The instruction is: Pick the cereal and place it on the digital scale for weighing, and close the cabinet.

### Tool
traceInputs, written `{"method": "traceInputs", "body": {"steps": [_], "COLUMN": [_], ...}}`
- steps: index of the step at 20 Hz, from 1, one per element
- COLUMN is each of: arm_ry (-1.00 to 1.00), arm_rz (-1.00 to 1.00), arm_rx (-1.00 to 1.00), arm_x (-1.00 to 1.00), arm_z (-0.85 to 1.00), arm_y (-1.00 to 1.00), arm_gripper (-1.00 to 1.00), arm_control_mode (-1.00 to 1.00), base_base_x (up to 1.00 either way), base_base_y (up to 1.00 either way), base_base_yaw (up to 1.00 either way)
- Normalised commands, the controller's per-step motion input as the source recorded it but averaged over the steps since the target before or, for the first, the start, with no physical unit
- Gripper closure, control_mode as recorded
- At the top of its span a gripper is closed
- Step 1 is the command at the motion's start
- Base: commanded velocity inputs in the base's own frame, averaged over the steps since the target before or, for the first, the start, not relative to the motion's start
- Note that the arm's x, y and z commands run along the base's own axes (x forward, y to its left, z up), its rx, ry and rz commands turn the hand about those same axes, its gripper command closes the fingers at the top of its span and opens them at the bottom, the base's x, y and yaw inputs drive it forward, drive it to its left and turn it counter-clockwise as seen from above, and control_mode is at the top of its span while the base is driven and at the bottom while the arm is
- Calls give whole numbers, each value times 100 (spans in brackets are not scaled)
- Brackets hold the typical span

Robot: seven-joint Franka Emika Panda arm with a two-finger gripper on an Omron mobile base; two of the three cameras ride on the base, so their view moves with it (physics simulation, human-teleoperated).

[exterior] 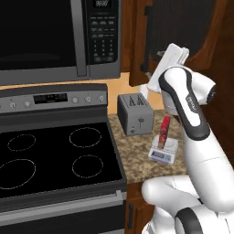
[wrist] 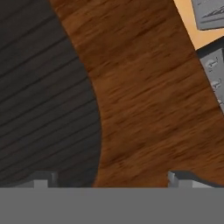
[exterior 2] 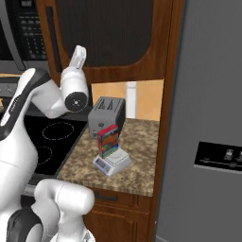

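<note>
The gripper [wrist: 109, 179] stands wide open and holds nothing; its 2 fingertips [wrist: 41, 180] sit far apart at the bottom of the hand view, right up against the cabinet [wrist: 144, 96] door, on either side of the line where the dark inset panel meets the reddish-brown wood frame. Whether they touch the door cannot be told.

The cereal [exterior 2: 108, 141] stands upright on the digital scale [exterior 2: 112, 163], which rests on the speckled worktop [exterior 2: 137, 177] just in front of the grey toaster [exterior 2: 107, 116]. The right base view shows the box's multicoloured face; the left base view shows only its thin red edge [exterior: 164, 131] and the scale's sloped display panel [exterior: 162, 152]. The hand view catches a corner of the stove's control panel at its right edge.

The scale sits near the worktop's front edge, with bare worktop to its right up to the tall grey refrigerator [exterior 2: 208, 118]. The black stove [exterior: 55, 160] borders the worktop on the left.
</note>
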Motion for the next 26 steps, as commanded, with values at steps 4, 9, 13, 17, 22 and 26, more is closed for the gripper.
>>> {"method": "traceInputs", "body": {"steps": [4,9,13,17,22,26], "arm_ry": [7,4,0,-2,-8,11], "arm_rz": [-4,-1,-5,-7,-11,-10], "arm_rx": [0,0,0,0,0,0], "arm_x": [100,100,99,100,73,94], "arm_z": [0,-1,-5,-45,-67,-79], "arm_y": [17,3,0,0,-5,-34], "arm_gripper": [-100,-100,-100,-100,-100,-100], "arm_control_mode": [-100,-100,-100,-100,-100,-100], "base_base_x": [0,0,0,0,0,0], "base_base_y": [0,0,0,0,0,0], "base_base_yaw": [0,0,0,0,0,0]}}
